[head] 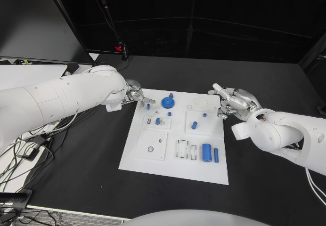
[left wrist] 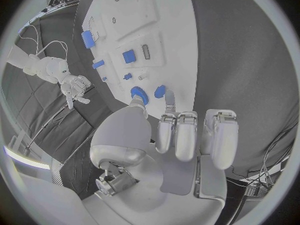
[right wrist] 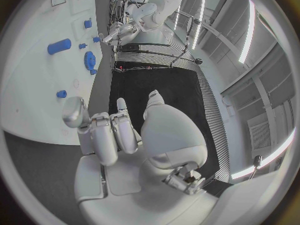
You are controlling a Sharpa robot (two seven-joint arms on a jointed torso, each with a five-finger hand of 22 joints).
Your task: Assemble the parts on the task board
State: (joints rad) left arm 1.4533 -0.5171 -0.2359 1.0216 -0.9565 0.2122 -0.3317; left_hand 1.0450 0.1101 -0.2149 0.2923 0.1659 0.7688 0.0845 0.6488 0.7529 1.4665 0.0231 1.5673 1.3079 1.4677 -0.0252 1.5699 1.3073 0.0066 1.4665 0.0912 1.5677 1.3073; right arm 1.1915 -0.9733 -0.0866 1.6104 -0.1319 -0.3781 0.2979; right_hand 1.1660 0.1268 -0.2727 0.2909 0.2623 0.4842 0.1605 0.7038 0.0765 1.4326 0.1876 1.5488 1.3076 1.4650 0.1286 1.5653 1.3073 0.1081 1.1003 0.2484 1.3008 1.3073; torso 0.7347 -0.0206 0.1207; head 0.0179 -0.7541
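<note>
The white task board (head: 139, 162) lies in the middle of the table. A blue gear (head: 167, 102) stands near its far edge, beside a small blue peg (head: 148, 106). Other blue parts lie further in: short pieces (head: 158, 121) (head: 194, 125) and two cylinders (head: 206, 151) near the front right. My left hand (head: 136, 96) hovers at the board's far left corner, fingers apart and holding nothing; its fingertips (left wrist: 167, 99) reach close to the peg (left wrist: 160, 91) and gear (left wrist: 139, 94). At the board's far right edge my right hand (head: 234, 102) hangs with fingers spread and nothing in them (right wrist: 125, 135).
Cables (head: 27, 146) trail off the table's left edge below my left arm. A pale surface (head: 27, 70) lies at the far left, with a small red light (head: 119, 48) behind the table. Bare black tabletop surrounds the board.
</note>
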